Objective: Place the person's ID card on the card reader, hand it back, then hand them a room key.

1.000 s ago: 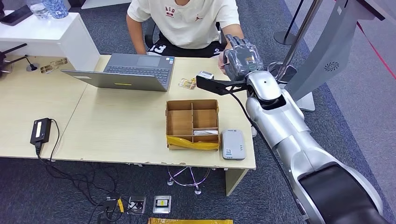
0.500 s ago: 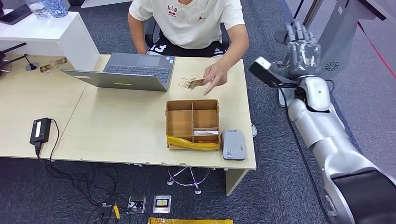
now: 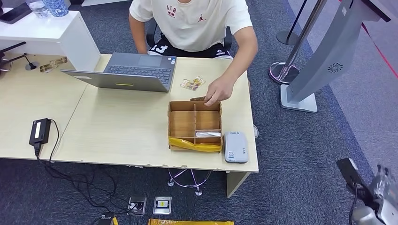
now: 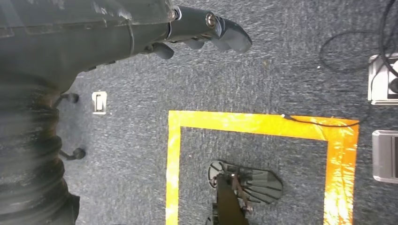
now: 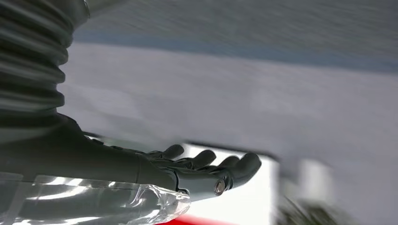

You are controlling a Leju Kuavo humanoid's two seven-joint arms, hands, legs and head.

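Note:
A person in a white T-shirt sits at the desk's far side. Their hand (image 3: 217, 92) rests at the far rim of the cardboard divider box (image 3: 181, 123), pinching a small brownish card (image 3: 198, 98). A white card (image 3: 206, 134) lies in a near compartment of the box. The grey card reader (image 3: 235, 146) lies at the desk's near right corner with nothing on it. My right hand (image 3: 386, 186) hangs low beside the desk, far from the reader; its fingers (image 5: 206, 161) are stretched out and hold nothing. My left hand (image 4: 202, 30) hangs over the carpet with nothing in it.
An open laptop (image 3: 133, 71) stands at the desk's far left. Some small cards (image 3: 192, 83) lie beside it. A grey kiosk stand (image 3: 324, 61) and a barrier post base (image 3: 283, 71) stand right of the desk. Cables and floor sockets (image 3: 150, 205) lie under the near edge.
My right arm has swung from above the desk's far right edge down and back to low at my side. The person's hand has moved from the loose cards to the box's far rim.

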